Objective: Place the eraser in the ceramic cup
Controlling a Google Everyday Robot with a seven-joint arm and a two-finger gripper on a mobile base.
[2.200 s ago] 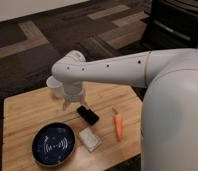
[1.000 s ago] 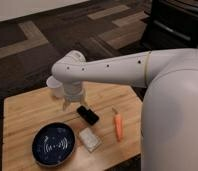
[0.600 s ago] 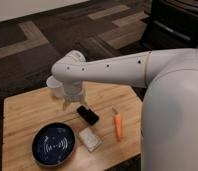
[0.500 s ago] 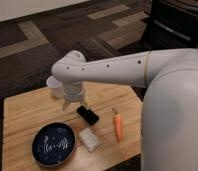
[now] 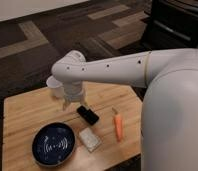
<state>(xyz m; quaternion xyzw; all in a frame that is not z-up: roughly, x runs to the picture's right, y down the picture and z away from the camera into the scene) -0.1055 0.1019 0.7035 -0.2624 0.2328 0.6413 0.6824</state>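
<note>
The black eraser [image 5: 87,115] lies flat on the wooden table [image 5: 22,115], near its middle. The white ceramic cup [image 5: 54,86] stands at the table's back edge, partly hidden behind my arm's wrist. My gripper [image 5: 73,103] points down from the white arm, well above the table. It is to the left of and slightly behind the eraser, and to the right of and in front of the cup. It holds nothing that I can see.
A dark blue patterned plate [image 5: 42,151] sits at the front left. A whitish rectangular block [image 5: 90,139] lies right of it. An orange carrot [image 5: 118,126] lies right of the eraser. My white body [image 5: 177,120] fills the right side.
</note>
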